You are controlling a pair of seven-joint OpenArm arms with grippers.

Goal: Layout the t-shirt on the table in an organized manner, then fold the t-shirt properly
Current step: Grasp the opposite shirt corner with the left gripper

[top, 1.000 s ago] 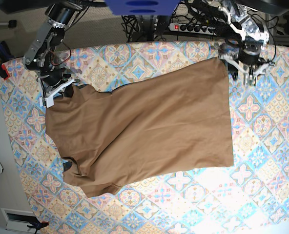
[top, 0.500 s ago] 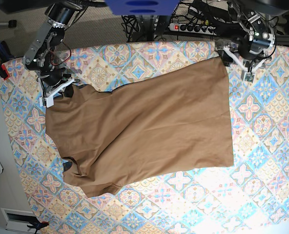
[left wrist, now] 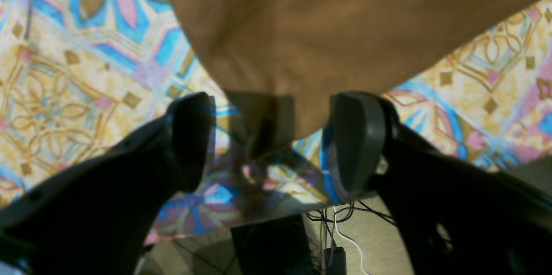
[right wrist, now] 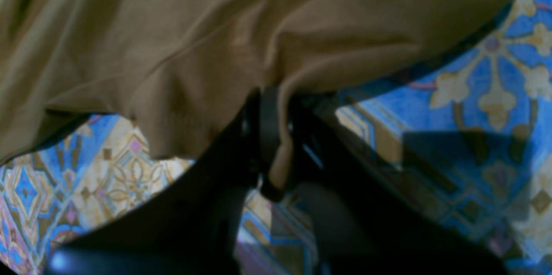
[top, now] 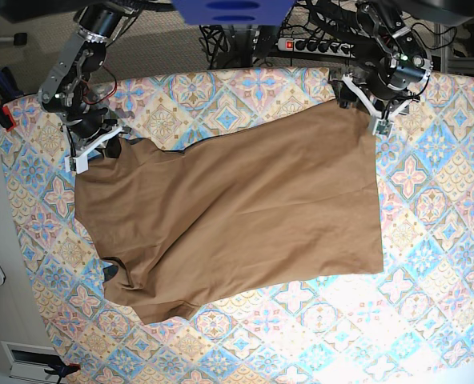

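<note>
On the left of the base view, the right gripper point(top: 93, 152) pinches the t-shirt point(top: 237, 208) at its far left corner, near the table's point(top: 429, 240) left edge, exactly where it was a second ago. The shirt lies across the middle of the table, mostly flat, its lower left part bunched and folded under.

On the right of that view, the change: the left gripper point(top: 361, 102) has shifted leftward along the table's far edge and now sits at the shirt's far right corner with its jaws spread. A second ago it hung further right, off the cloth. My judgement is that the layout step is under way and this arm is lining up to take that corner, so both arms can stretch the shirt flat before any fold.

The left wrist view shows what the base view cannot: the shirt's corner point(left wrist: 276, 51) lies between the two open fingers point(left wrist: 358, 137), apart from both. The right wrist view shows a fold of cloth point(right wrist: 276, 94) clamped in the pressed-together jaws, with the shirt draped above the table point(right wrist: 474, 85).
</note>
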